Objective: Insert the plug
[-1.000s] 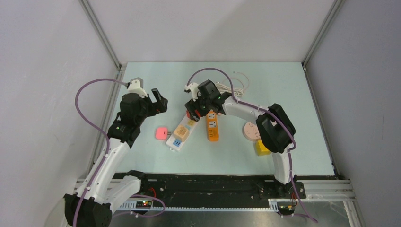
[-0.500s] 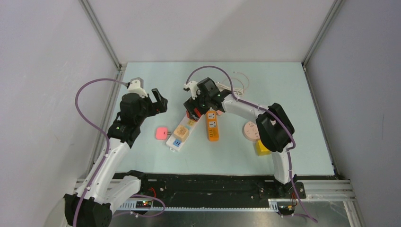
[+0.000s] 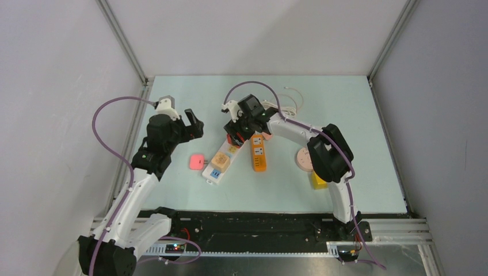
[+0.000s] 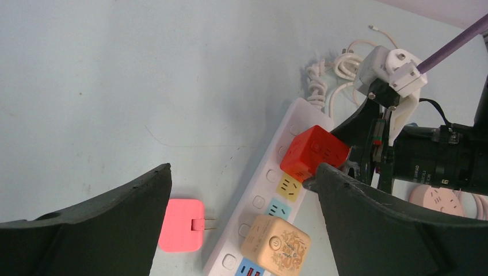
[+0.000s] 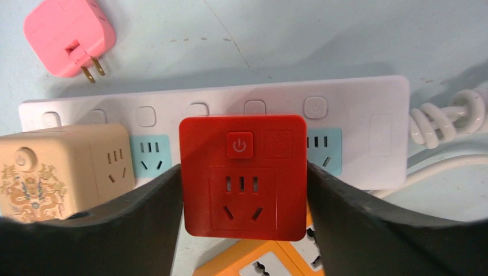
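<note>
Your right gripper (image 5: 244, 192) is closing around the red cube-shaped plastic plug (image 5: 242, 167), resting on the long white plastic power strip (image 5: 368, 115) at 1 o'clock from the tan cube adapter (image 3: 220, 161). Your left gripper (image 3: 195, 122) gapes wide, empty.

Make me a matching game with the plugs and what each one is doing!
Things: 1 red cube; 2 pink plug; 3 beige cube; 4 orange strip.
Places: A on the table, prongs bare; B sitting on the white strip; C between the fingers of the right gripper; D on the table, sockets up.
Pairs: 1-C, 2-A, 3-B, 4-D.
</note>
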{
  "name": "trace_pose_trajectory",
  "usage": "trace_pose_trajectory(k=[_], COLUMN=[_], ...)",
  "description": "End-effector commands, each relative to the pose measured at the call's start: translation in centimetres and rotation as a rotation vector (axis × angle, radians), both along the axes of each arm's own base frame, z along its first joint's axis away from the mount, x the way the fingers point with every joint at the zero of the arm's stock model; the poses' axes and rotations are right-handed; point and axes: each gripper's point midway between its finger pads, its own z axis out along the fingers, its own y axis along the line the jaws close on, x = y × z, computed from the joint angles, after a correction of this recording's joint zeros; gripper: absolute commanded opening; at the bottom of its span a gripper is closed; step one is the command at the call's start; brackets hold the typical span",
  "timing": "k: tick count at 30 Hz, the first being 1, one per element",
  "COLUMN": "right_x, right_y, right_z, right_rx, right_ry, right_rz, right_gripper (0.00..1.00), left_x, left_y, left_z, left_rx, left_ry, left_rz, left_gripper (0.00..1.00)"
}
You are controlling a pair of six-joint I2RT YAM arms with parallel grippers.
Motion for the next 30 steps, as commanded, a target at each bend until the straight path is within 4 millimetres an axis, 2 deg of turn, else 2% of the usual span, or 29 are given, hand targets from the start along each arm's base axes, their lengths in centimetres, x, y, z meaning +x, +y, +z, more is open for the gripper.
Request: trace_pose_trajectory(k=[1, 2, 3, 5, 11, 21, 30], right_x=[0.2, 0.3, 0.3, 0.3, -0.6, -3.1, -4.3], right_y=[0.1, 0.0, -0.1, -0.3, -1.4, -3.8, -5.1], right_z=[0.0, -0.1, -0.1, -0.4, -2.5, -7.4, -10.7], right_rx=[-0.01, -0.015, -0.018, -0.025, -0.036, -0.101, -0.219], right_ry=[-0.011, -0.016, -0.019, -0.021, 0.0, 0.076, 0.105], right_rz=[0.012, 0.004, 0.001, -0.005, -0.01, -0.056, -0.075], right_gripper=[0.59, 0.54, 0.44, 0.3, 0.0, 0.0, 0.0], left_x=[0.1, 0.1, 0.1, 0.1, 0.1, 0.1, 0.2], left_y=[0.4, 0.4, 0.4, 0.4, 0.5, 0.6, 0.5], left_z=[0.6, 0.6, 0.5, 0.5, 0.4, 0.1, -0.1], left_rx=[0.018, 0.017, 0.018, 0.017, 0.019, 0.018, 0.021], left_ry=[-0.032, -0.032, -0.03, -0.03, -0.03, -0.023, -0.015], left_rz=[0.006, 0.005, 0.005, 0.003, 0.009, 0.013, 0.011], left_gripper=[0.98, 0.98, 0.98, 0.98, 0.98, 0.98, 0.98])
